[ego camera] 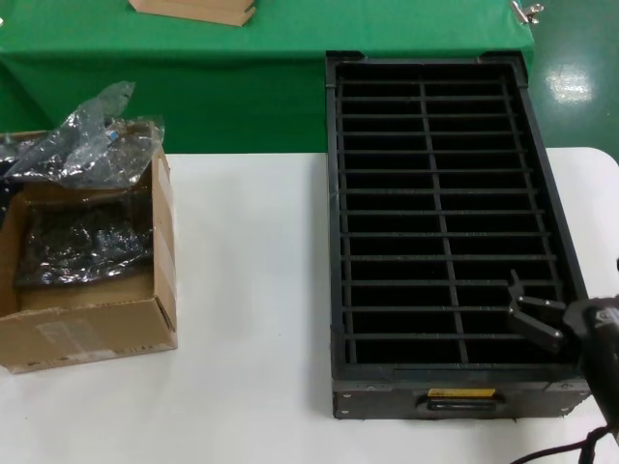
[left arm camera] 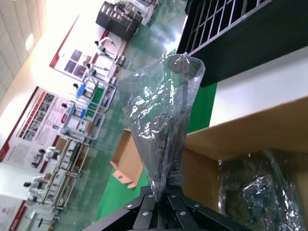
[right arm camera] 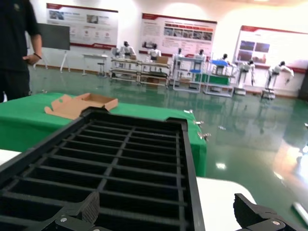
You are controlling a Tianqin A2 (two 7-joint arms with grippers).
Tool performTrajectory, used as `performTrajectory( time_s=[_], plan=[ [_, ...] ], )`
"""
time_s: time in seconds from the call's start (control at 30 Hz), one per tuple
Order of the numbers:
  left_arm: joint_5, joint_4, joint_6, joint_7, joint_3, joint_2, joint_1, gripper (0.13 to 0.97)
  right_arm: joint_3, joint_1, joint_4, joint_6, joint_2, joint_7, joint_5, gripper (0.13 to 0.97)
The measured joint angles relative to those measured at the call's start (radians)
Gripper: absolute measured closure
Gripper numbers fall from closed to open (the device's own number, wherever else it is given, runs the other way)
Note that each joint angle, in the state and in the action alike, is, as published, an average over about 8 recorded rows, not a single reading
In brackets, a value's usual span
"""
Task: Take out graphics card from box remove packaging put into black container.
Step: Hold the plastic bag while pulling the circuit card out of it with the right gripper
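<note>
Low in the right of the head view, my right gripper point(ego camera: 530, 311) hangs over the near right corner of the black container point(ego camera: 445, 372), its fingers spread with nothing between them. That crate fills the right half of the frame on the white table point(ego camera: 251, 290), yellow label facing me. At the left edge sits the box point(ego camera: 97, 333), open, with dark crinkled bags point(ego camera: 82, 237) inside and the packaging point(ego camera: 87, 140) raised above its far rim.

From the left wrist view, my left gripper point(left arm camera: 163, 190) is closed on the packaging point(left arm camera: 161, 120), which stands up from the fingers as a crumpled cone; a dark strip shows through it, but I cannot tell whether that is the graphics card. Box wall point(left arm camera: 250, 134) lies to the right.

From the right wrist view, my fingertips point(right arm camera: 89, 207) sit wide apart at the bottom, the container's empty slots point(right arm camera: 120, 163) between and beyond them.
</note>
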Motion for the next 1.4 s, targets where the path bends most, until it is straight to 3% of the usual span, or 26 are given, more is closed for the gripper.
performTrajectory(
  time_s=[0.37,0.77,1.03,1.4],
  plan=[
    [-0.037,0.026,0.074,0.058,-0.031,0.0,0.017,0.954,-0.257,0.116,0.06,0.183,0.162,-0.155,0.225,0.129],
    [-0.056,0.053,0.134,0.089,-0.036,0.005,0.016,0.954,-0.55,0.406,-0.002,0.235,0.224,-0.314,0.437,0.129],
    [-0.058,-0.002,0.142,0.085,-0.04,0.002,0.055,0.954,-0.689,0.594,-0.13,0.164,0.177,-0.323,0.467,0.129],
    [-0.057,-0.084,0.139,0.075,-0.041,0.009,0.102,0.954,-0.803,0.763,-0.289,0.049,0.08,-0.246,0.408,0.136]
  ],
)
